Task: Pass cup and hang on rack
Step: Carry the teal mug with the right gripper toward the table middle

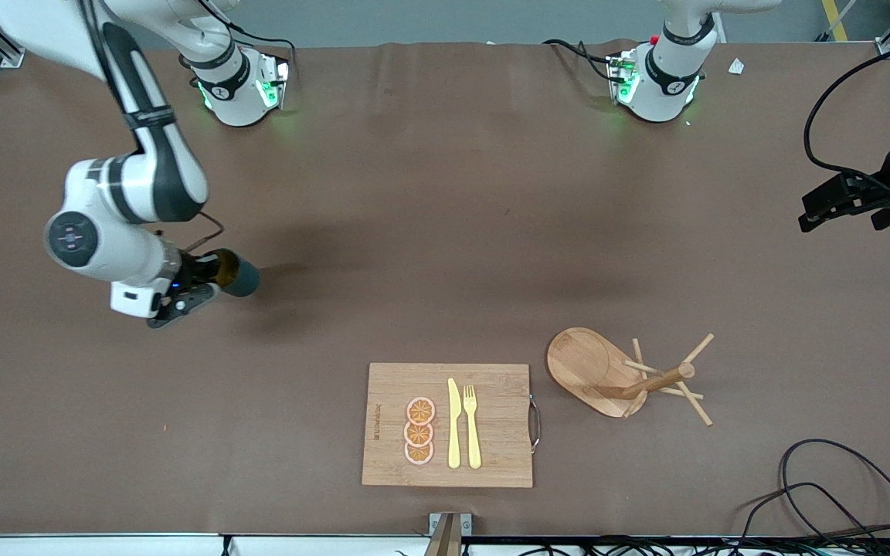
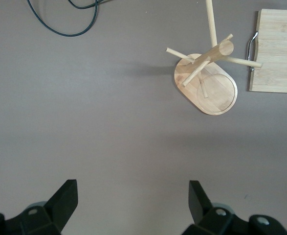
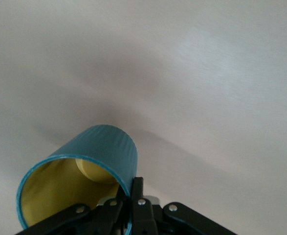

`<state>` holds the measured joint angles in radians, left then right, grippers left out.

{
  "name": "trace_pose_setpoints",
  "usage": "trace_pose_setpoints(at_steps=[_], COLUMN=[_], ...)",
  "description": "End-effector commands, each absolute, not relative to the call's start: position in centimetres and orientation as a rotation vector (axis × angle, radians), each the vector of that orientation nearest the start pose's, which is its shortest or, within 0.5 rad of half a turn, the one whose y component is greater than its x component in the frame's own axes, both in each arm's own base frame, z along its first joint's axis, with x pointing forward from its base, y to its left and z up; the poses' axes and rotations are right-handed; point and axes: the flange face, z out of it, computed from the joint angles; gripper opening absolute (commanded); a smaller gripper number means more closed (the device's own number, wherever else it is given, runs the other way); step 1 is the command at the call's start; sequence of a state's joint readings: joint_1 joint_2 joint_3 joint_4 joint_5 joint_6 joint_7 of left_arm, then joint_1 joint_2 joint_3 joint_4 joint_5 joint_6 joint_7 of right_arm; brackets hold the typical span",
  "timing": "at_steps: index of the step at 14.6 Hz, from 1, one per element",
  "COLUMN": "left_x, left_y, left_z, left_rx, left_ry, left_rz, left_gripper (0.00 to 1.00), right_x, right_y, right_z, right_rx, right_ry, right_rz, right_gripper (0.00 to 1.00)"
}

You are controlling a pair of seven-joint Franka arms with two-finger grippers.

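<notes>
My right gripper point(image 1: 205, 287) is shut on the rim of the cup point(image 1: 238, 276), a teal mug with a yellow inside, and holds it roughly upright above the table at the right arm's end. In the right wrist view one finger is inside the cup point(image 3: 99, 161) and one is outside on its wall. The rack point(image 1: 630, 374), a light wooden mug tree with an oval base and thin pegs, stands toward the left arm's end and shows in the left wrist view point(image 2: 207, 81). My left gripper point(image 1: 839, 205) is open and empty, up in the air at the left arm's end point(image 2: 133, 196).
A wooden cutting board point(image 1: 491, 455) lies near the front edge beside the rack, with orange slices point(image 1: 419, 431), a yellow knife point(image 1: 453, 425) and a yellow fork point(image 1: 472, 426) on it. Black cables point(image 1: 823, 494) lie at the front corner at the left arm's end.
</notes>
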<state>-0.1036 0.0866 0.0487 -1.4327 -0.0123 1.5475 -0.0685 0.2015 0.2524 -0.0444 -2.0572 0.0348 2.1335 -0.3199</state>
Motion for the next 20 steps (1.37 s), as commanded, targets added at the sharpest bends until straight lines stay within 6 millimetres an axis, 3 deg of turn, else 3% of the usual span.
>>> trace_pose_setpoints(at_steps=[1, 4, 8, 12, 14, 16, 20], left_x=[58.3, 58.2, 58.3, 58.2, 58.3, 58.8, 58.9], left_y=[-3.2, -3.2, -3.2, -3.3, -3.2, -3.3, -3.3], left_z=[64.2, 64.3, 64.2, 64.3, 64.1, 63.1, 63.0], left_rx=[-3.137, -3.138, -3.138, -3.135, -3.138, -3.137, -3.118], left_ry=[0.003, 0.003, 0.003, 0.003, -0.021, 0.005, 0.007], left_rz=[-0.063, -0.065, -0.063, -0.066, -0.063, -0.037, -0.033], left_gripper=[1.00, 1.00, 1.00, 1.00, 1.00, 1.00, 1.00], right_x=[54.5, 53.4, 53.2, 51.9, 51.2, 50.2, 48.7], right_y=[16.4, 25.3, 33.3, 41.4, 44.5, 47.2, 50.2], right_z=[31.6, 33.1, 33.2, 31.8, 30.5, 29.3, 27.9], right_rx=[-3.102, -3.107, -3.058, -3.056, -3.068, -3.075, -3.085], right_ry=[-0.427, -0.209, -0.161, 0.033, 0.102, 0.054, 0.053], right_rz=[0.240, 0.174, 0.141, 0.142, 0.142, 0.143, 0.143], right_gripper=[0.00, 0.00, 0.00, 0.00, 0.01, 0.01, 0.01])
